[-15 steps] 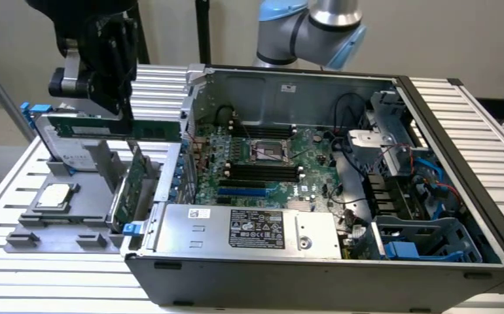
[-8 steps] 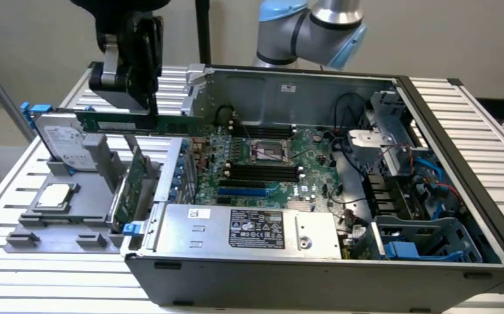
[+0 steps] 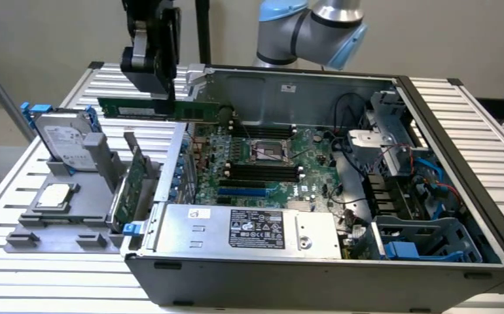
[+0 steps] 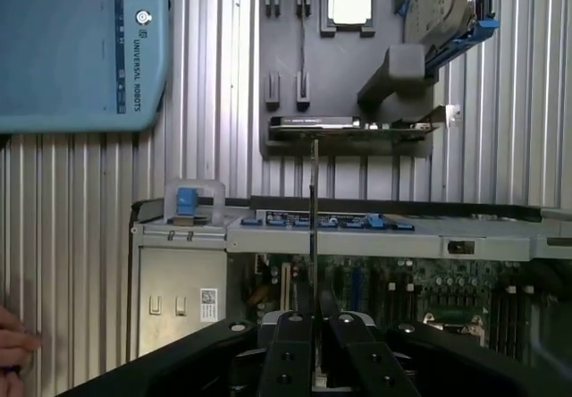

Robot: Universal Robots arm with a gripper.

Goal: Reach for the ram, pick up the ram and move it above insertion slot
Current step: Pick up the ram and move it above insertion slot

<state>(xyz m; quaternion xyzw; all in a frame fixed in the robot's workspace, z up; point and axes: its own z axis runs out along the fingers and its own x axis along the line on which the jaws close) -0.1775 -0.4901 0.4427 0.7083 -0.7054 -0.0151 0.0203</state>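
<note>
Hand (image 3: 158, 91) clamps the ram (image 3: 158, 108) by its top edge, aloft at the open computer case's (image 3: 322, 275) far-left corner; light, stiff, fragile.

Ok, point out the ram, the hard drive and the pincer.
ram (image 3: 195, 110), exterior view, free green end.
hard drive (image 3: 61, 134), exterior view, silver top face.
pincer (image 4: 315, 324), wrist view, between fingertips.

Gripper (image 4: 313, 321) fingers cover the ram (image 4: 314, 227) lower end (seen edge-on), a hand (image 4: 13, 348) cut by frame edge.
</note>
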